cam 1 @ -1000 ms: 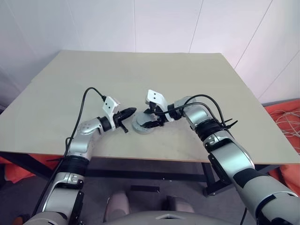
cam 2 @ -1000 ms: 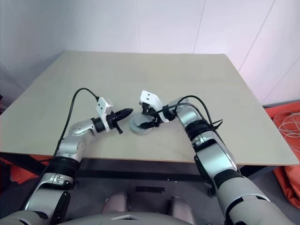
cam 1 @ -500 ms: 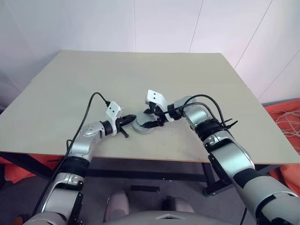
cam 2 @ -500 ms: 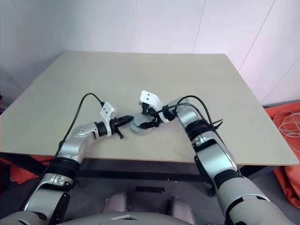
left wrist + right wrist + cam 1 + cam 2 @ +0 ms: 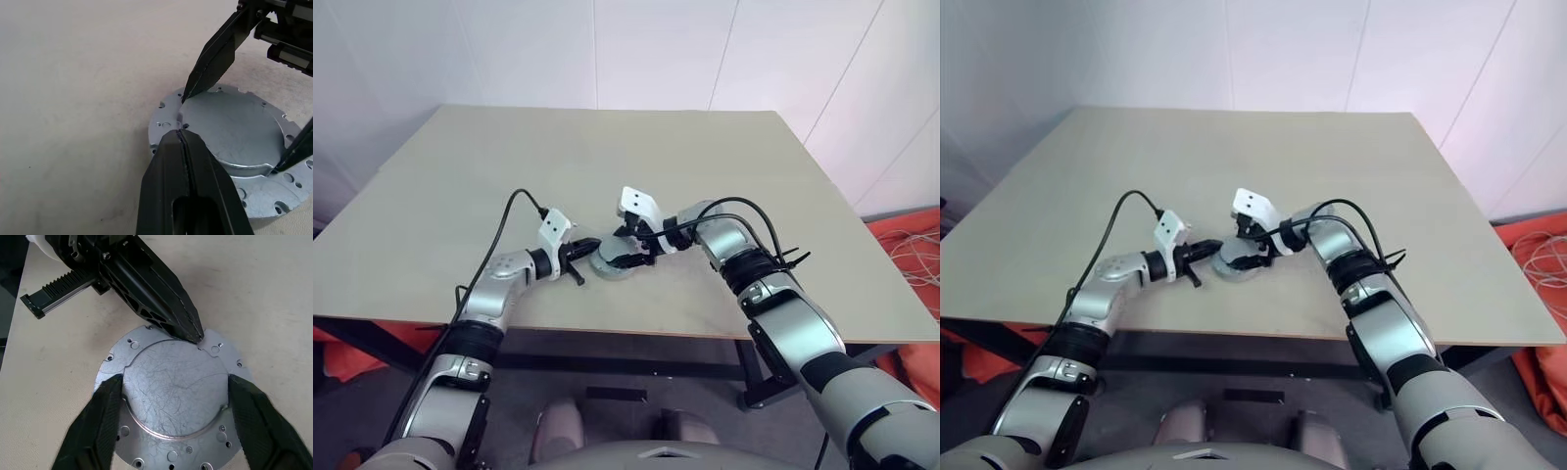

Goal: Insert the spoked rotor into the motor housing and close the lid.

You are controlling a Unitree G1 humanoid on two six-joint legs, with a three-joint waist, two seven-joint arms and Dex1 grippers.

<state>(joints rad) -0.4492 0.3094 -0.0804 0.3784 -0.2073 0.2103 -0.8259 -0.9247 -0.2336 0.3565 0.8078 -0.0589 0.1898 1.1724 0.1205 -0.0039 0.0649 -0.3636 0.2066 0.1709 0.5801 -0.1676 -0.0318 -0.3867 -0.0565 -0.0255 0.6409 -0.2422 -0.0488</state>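
Showing bare scratched metal, the lid (image 5: 173,391) carries no readable writing.

The light is soft and even, bright in all views, and it seems to come from above. On the surface (image 5: 460,196) there are only weak, diffuse shadows, close under the arms. The wall at 12 o'clock in the head views is pale with a light pink tone toward 2 o'clock. The metal disc (image 5: 176,396) shows a mild sheen and fine scratches, no hard glare. In the left wrist view the left tool (image 5: 183,134) is near the lens and a little soft at 6 o'clock, while the disc is sharp. The straight edges of the surface bend slightly near the borders of the head views.
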